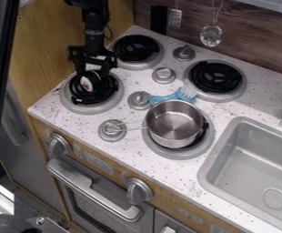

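On the speckled toy-kitchen countertop [128, 148], a black gripper [95, 88] hangs over the left burner [86, 109], beside a white-and-red item [86, 84], its grip indiscernible. A steel saucepan [175, 123] rests on another burner near a blue brush [163, 98]; how far handling has progressed is unclear.

Toy kitchen, stove burners [216, 96], metal pot [174, 124], grey sink [253, 170]; oven door [110, 202] below
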Motion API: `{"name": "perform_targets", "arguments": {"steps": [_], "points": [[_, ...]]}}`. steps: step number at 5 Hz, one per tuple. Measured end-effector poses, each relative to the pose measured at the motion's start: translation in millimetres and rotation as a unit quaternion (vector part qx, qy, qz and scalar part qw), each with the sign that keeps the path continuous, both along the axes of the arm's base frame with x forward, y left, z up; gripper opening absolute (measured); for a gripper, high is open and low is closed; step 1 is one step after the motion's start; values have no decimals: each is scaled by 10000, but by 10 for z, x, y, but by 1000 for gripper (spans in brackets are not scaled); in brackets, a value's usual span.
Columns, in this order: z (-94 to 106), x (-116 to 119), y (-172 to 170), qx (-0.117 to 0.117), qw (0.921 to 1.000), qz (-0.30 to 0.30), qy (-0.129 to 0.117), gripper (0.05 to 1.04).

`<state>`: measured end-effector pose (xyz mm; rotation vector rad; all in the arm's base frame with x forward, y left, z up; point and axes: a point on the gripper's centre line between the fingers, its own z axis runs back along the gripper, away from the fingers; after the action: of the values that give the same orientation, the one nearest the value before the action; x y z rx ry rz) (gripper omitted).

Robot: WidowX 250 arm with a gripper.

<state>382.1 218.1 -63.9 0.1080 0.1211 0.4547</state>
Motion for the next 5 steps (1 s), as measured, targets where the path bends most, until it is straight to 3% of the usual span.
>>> {"name": "perform_targets", "arguments": {"steps": [1, 2, 3, 4, 5], "points": [[22, -66, -62, -26, 10000, -77, 3, 508], [24, -41, -160, -34, 9996, -241, -135, 430], [132, 185, -393, -180, 9931, -862, -774, 399], [205, 498, -962, -292, 9793, -1643, -1146, 395], [207, 533, -1122, -342, 9765, -1808, -1121, 395]]}}
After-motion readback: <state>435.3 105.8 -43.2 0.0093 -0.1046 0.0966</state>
